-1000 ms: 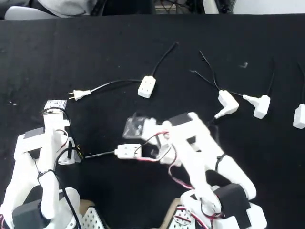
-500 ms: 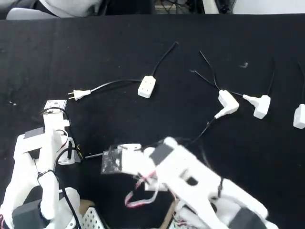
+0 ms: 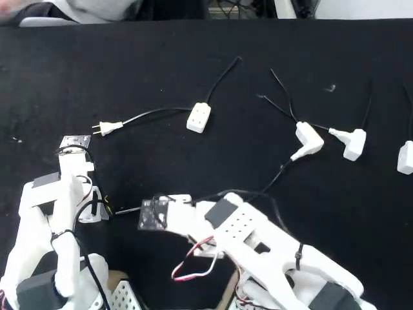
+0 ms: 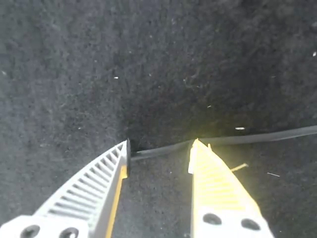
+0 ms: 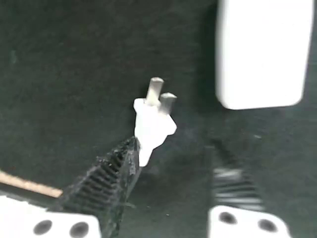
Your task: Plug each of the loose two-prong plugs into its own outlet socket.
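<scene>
left gripper [image 4: 158, 148]: spread wide, holding nothing; tips low over the black table [image 3: 129, 58], one on either side of a thin black cable [image 4: 257, 136] that crosses between them
left arm [image 3: 55, 200]: white, at the left of the high view, close to the near edge of the table
right gripper [image 5: 173, 151]: parted, not clamped on anything; dark ribbed finger [image 5: 116, 168] touching the body of a small white plug [image 5: 152, 121], other finger off across a gap
small white plug: two prongs pointing away from the wrist; lifted or lying on the cloth, cannot tell
near socket [image 5: 262, 54]: white block just beyond the prongs, offset from them and not touching; from above, partly covered by the right gripper, with a dark cable leading off toward the left arm
corded plug [image 3: 106, 127]: lying loose left of mid-table, prongs free, black cord running to a far socket [image 3: 199, 117]
far socket: white, flat on the cloth, well apart from both grippers
angled plug [image 3: 308, 141]: white, on the right half of the table, black cords trailing from it
end plug [image 3: 352, 143]: white, just beside the angled plug, apart from it
edge block [image 3: 405, 158]: white, cut off by the right edge of the high view
</scene>
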Available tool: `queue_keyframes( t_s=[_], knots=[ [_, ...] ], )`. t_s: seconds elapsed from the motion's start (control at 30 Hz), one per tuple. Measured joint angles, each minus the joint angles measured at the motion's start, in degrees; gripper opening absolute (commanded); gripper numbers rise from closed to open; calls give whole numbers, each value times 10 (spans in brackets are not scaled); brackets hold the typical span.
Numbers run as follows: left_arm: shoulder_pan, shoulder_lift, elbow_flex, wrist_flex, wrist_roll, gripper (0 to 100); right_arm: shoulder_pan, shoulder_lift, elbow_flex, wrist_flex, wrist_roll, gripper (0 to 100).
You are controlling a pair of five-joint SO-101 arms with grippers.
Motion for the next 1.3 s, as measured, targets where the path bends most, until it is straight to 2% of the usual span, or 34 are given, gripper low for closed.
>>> queue_keyframes(
  t_s=[0.23,0.4,0.53,0.7,0.87,1.0,1.3],
  knots=[
    [0,0,0,0,0,202,89,0,-20,-40,27,366],
    [0,0,0,0,0,202,113,0,-35,-25,27,366],
    [0,0,0,0,0,202,96,-3,-81,62,-9,366],
    [0,0,0,0,0,202,25,-63,-86,127,-40,342],
    [0,0,0,0,0,202,18,-118,11,85,-39,320],
    [0,0,0,0,0,202,30,-120,33,56,-37,319],
    [0,0,0,0,0,202,30,11,33,-2,-50,318]
  ],
)
